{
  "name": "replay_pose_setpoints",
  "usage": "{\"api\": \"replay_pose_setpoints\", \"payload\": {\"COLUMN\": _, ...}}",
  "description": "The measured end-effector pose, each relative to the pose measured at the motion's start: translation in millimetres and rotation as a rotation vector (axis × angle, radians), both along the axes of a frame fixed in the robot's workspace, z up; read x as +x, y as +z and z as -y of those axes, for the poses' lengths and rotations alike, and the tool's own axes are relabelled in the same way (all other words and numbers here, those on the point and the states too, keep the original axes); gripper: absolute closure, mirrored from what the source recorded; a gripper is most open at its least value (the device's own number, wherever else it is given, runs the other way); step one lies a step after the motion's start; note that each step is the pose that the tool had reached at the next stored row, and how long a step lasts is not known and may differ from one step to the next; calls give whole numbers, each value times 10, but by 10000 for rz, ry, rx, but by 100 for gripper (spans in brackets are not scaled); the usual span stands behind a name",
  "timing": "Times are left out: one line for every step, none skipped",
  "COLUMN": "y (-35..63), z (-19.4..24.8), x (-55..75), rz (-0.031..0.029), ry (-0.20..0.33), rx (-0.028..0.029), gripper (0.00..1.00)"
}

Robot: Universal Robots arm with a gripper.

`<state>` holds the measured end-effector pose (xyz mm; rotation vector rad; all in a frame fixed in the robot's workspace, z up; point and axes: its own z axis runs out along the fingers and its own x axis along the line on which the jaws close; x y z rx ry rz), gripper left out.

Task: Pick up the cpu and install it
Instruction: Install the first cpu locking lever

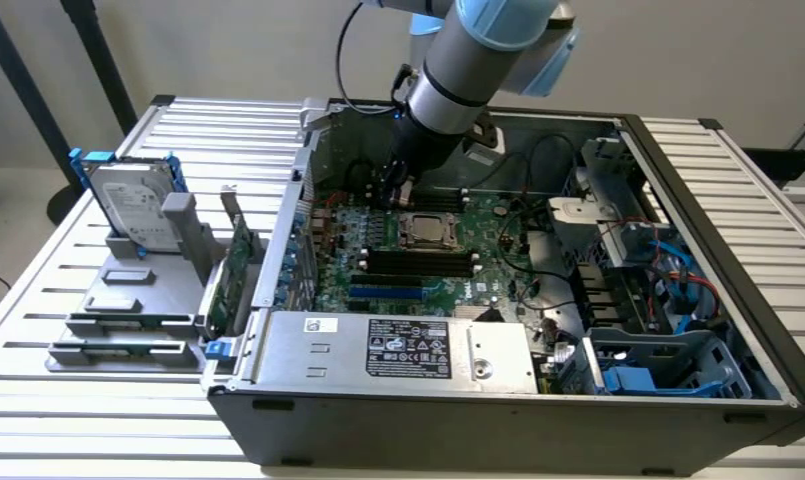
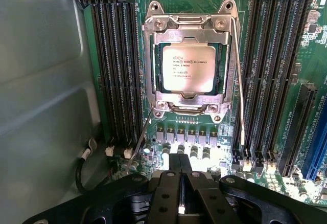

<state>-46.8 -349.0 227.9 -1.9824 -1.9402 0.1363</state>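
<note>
Starting from the exterior view's left, the slatted tabletop (image 1: 35,300) has one grey rack (image 1: 122,290) on it. One silver hard drive (image 1: 133,200) stands upright in the rack with blue brackets on its edges. Just beside that, one green card (image 1: 242,265) stands on edge.

Next over is the one open case (image 1: 509,420), lying on its side with the board facing up. The cpu (image 1: 426,230) (image 2: 188,68) — just the one — sits flat in its socket (image 2: 186,22) near the middle of the board, with a metal frame around it. In the wrist view we count two thin wire levers (image 2: 238,81), one along each opposite side of the socket. There's a bank of black memory slots (image 2: 115,70) beyond each lever.

The hand (image 1: 405,195) (image 2: 180,165) hangs low over the board, near the cpu but clear of it. Its two fingers (image 2: 171,183) are pressed together with nothing between them — it's carrying nothing.
</note>
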Motion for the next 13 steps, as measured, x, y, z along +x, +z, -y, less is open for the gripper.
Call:
{"api": "replay_pose_setpoints", "payload": {"y": 0, "z": 0, "x": 0, "rz": 0, "ry": 0, "rx": 0, "gripper": 89}}
{"api": "replay_pose_setpoints", "payload": {"y": 0, "z": 0, "x": 0, "rz": 0, "ry": 0, "rx": -1, "gripper": 89}}
{"api": "replay_pose_setpoints", "payload": {"y": 0, "z": 0, "x": 0, "rz": 0, "ry": 0, "rx": 0, "gripper": 89}}
{"api": "replay_pose_setpoints", "payload": {"y": 0, "z": 0, "x": 0, "rz": 0, "ry": 0, "rx": 0, "gripper": 89}}
{"api": "replay_pose_setpoints", "payload": {"y": 0, "z": 0, "x": 0, "rz": 0, "ry": 0, "rx": 0, "gripper": 89}}
{"api": "replay_pose_setpoints", "payload": {"y": 0, "z": 0, "x": 0, "rz": 0, "ry": 0, "rx": 0, "gripper": 89}}
{"api": "replay_pose_setpoints", "payload": {"y": 0, "z": 0, "x": 0, "rz": 0, "ry": 0, "rx": 0, "gripper": 89}}
{"api": "replay_pose_setpoints", "payload": {"y": 0, "z": 0, "x": 0, "rz": 0, "ry": 0, "rx": -1, "gripper": 89}}
{"api": "replay_pose_setpoints", "payload": {"y": 0, "z": 0, "x": -1, "rz": 0, "ry": 0, "rx": 0, "gripper": 89}}
{"api": "replay_pose_setpoints", "payload": {"y": 0, "z": 0, "x": -14, "rz": 6, "ry": -2, "rx": 1, "gripper": 89}}
{"api": "replay_pose_setpoints", "payload": {"y": -1, "z": 1, "x": -36, "rz": 12, "ry": -4, "rx": 3, "gripper": 89}}
{"api": "replay_pose_setpoints", "payload": {"y": -1, "z": 0, "x": -60, "rz": 16, "ry": -11, "rx": 4, "gripper": 89}}
{"api": "replay_pose_setpoints", "payload": {"y": 0, "z": 1, "x": -85, "rz": 18, "ry": -31, "rx": 2, "gripper": 89}}
